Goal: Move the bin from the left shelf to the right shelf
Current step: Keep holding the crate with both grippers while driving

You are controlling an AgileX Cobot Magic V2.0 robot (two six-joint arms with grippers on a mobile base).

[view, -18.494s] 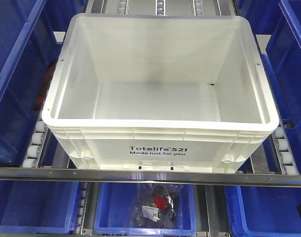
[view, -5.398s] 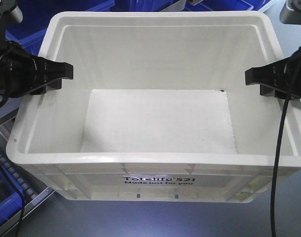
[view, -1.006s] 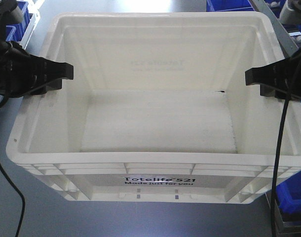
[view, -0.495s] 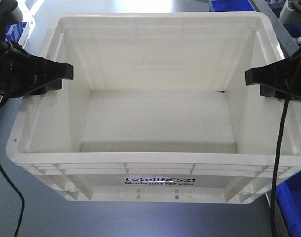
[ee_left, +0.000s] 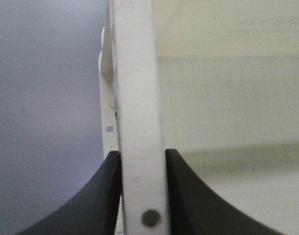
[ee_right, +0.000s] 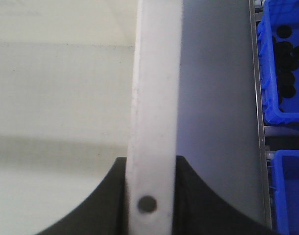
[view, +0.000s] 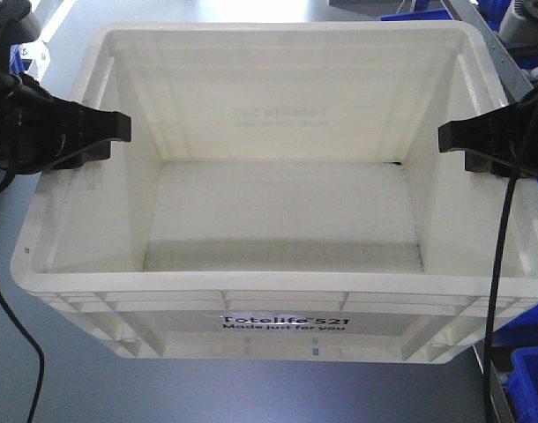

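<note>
Clamping bin (view: 278,106) rims, left gripper (ee_left: 142,161), right gripper (ee_right: 150,164), front view alone showing print (view: 275,322)

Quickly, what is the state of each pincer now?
Left pincer: shut on the rim of the large white rectangular plastic bin.
Right pincer: shut on the opposite rim of that bin.

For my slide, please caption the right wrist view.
Right gripper shut on the rim of the large white rectangular plastic tote, blue plastic bins beyond.
</note>
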